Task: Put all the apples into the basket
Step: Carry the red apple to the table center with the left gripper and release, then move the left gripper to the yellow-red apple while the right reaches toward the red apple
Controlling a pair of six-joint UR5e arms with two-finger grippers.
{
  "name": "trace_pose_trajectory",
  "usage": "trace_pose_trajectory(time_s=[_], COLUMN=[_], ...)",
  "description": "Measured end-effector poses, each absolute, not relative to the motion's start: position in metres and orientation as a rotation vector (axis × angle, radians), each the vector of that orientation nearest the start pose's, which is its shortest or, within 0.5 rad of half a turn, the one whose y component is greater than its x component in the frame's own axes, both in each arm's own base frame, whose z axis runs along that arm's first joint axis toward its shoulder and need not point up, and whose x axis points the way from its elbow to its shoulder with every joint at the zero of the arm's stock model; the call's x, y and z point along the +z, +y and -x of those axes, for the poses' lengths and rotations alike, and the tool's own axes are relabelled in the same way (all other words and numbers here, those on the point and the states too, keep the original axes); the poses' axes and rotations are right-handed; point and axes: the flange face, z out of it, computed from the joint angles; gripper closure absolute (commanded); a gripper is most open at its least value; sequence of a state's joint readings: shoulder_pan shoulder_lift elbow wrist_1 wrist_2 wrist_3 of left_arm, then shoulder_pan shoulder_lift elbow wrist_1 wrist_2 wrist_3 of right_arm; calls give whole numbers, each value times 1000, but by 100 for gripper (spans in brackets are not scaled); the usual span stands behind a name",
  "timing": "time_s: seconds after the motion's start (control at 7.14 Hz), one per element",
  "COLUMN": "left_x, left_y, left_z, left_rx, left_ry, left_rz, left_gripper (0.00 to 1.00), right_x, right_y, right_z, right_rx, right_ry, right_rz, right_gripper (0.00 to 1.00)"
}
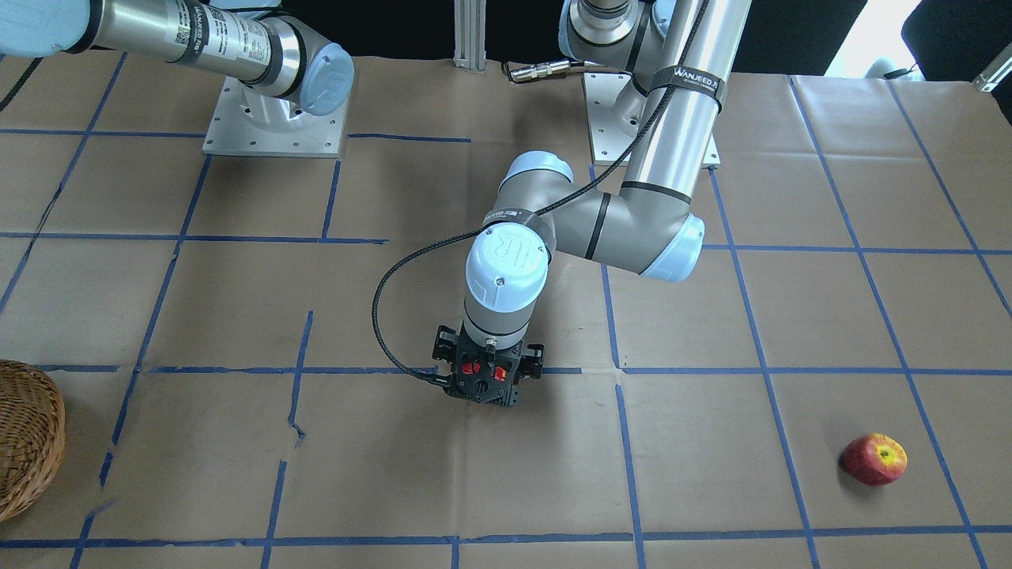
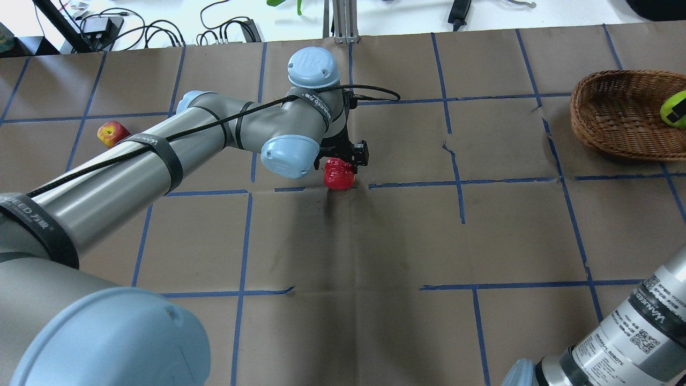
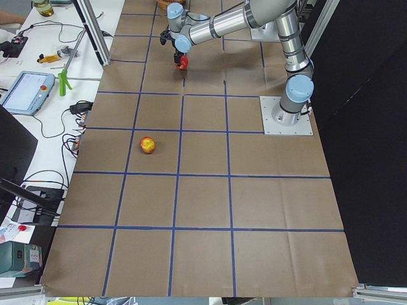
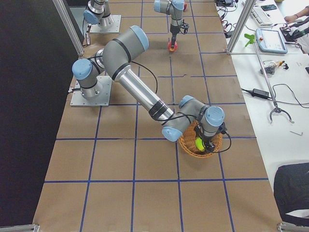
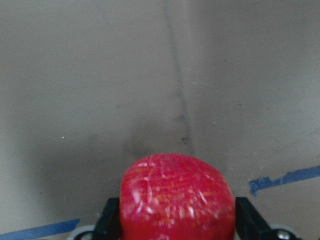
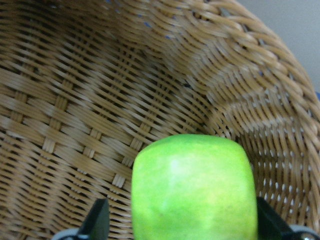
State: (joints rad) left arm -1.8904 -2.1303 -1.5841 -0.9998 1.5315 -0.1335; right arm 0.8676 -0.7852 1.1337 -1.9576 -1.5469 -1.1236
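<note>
My left gripper [image 2: 343,163] is opening around the deep red apple [image 2: 338,175], low over the table's middle. In the left wrist view the red apple [image 5: 177,200] sits between both fingers [image 5: 111,222]. My right gripper [image 6: 182,225] is opening around the yellow-green apple [image 6: 194,187] inside the wicker basket [image 6: 100,100]. The overhead view shows this basket [image 2: 616,115] at the far right, with the green apple [image 2: 674,109] at its edge. The red-and-yellow apple [image 2: 112,133] lies alone on the table, far to the right in the front view [image 1: 874,459].
Brown paper with a blue tape grid covers the table [image 2: 407,241]. The left arm's elbow [image 2: 284,155] hangs over the middle left. Both arm bases [image 1: 273,118] are bolted at the robot's edge. Cables and a tablet lie beyond the table's far edge [image 3: 28,89].
</note>
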Motion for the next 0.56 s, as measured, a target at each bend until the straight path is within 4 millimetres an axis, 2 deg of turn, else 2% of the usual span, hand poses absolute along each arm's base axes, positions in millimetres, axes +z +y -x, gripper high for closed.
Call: trace_pose_trajectory(time_s=[0.14,0.28,0.42,0.56], left_x=[212,223,249,281], left_y=[-579,-580,-584,-591], left_z=[336,336,331,316], left_rx=[9,-15,-72,-124], left_ry=[3165,3176,3204,3241], left_rz=[-286,-270,-229,-154], left_gripper=[1,1,1,1], right_x=[250,267,277,287], right_y=[-672,-669,-671,-677], right_z=[388,375,350,309], right_rx=[-35,3,61,125], right_ry=[3068,3046,3001,2959], right_rz=[639,627,641,646], right_gripper=[0,0,0,0])
